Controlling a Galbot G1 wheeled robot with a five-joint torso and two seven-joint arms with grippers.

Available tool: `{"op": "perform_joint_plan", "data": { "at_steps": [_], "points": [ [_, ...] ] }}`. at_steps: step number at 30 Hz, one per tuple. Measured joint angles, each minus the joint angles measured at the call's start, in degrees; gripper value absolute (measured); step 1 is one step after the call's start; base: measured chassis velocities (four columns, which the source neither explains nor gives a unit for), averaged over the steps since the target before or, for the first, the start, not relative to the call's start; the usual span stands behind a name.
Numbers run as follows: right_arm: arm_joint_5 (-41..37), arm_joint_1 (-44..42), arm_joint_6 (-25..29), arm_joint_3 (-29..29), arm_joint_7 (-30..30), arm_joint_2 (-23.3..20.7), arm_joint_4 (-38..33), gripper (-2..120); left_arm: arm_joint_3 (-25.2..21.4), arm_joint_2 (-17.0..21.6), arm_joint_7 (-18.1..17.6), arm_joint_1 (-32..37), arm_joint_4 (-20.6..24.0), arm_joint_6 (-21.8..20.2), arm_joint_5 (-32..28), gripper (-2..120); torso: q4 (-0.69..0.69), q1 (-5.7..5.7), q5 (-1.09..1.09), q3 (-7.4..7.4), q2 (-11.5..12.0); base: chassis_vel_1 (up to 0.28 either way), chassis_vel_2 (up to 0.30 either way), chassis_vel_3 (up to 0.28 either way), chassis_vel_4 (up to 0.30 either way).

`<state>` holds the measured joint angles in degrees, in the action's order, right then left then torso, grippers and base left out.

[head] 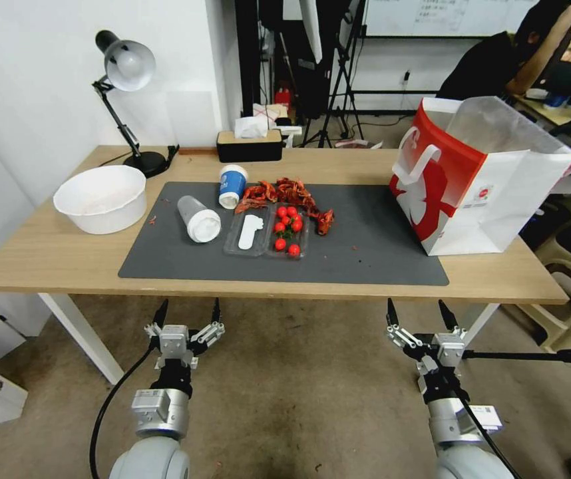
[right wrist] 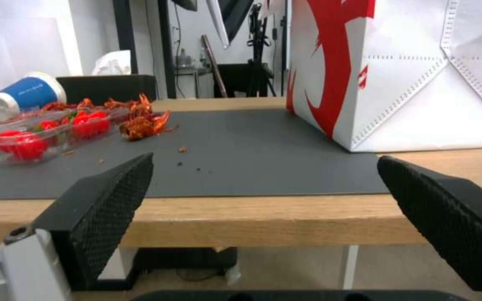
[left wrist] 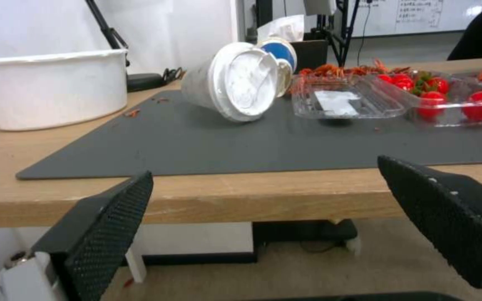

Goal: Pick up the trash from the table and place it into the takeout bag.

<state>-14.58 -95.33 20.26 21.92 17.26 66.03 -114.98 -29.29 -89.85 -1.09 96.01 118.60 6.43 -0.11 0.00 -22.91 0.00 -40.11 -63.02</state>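
Note:
On the table's dark grey mat lie two pieces of trash: a clear white-lidded cup on its side, and a blue-and-white paper cup tipped over behind it. The red-and-white takeout bag stands open at the table's right end. Below the table's front edge, my left gripper is open and faces the lidded cup. My right gripper is also open, facing the mat left of the bag.
A large white bowl sits at the left, off the mat. A clear tray with cherry tomatoes lies mid-mat, with red crayfish shells behind it. A desk lamp and a black tissue box stand at the back.

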Motion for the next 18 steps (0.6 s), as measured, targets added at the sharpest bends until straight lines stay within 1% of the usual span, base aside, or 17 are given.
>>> {"op": "perform_joint_plan", "data": {
  "at_steps": [10,14,15,17,18],
  "points": [
    [0.0,0.0,-0.2,0.1,0.0,0.6,-0.8,100,0.5,1.3,0.1,-2.1,0.0,0.0,-1.2,100,0.0,0.0,0.0,0.0,0.0,0.0,0.0,0.0,0.0],
    [0.0,0.0,-0.3,0.2,0.0,1.0,-1.0,100,1.3,3.3,0.0,-6.3,-0.7,-1.2,-4.6,100,0.0,0.0,0.0,0.0,0.0,0.0,0.0,0.0,0.0],
    [0.0,0.0,-0.3,0.2,0.0,1.0,-1.0,100,1.3,3.3,0.0,-6.3,-0.7,-1.2,-4.6,100,0.0,0.0,0.0,0.0,0.0,0.0,0.0,0.0,0.0],
    [0.0,-0.1,-0.3,0.3,0.1,1.2,-1.0,100,1.8,4.8,-0.3,-9.1,-1.5,-2.8,-8.3,100,0.0,0.0,-0.01,0.0,0.0,0.0,0.0,0.0,0.0],
    [0.0,-0.1,-0.3,0.3,0.1,1.2,-1.0,100,1.8,4.8,-0.3,-9.1,-1.5,-2.8,-8.3,100,0.0,0.0,-0.01,0.0,0.0,0.0,0.0,0.0,0.0]
  ]
}}
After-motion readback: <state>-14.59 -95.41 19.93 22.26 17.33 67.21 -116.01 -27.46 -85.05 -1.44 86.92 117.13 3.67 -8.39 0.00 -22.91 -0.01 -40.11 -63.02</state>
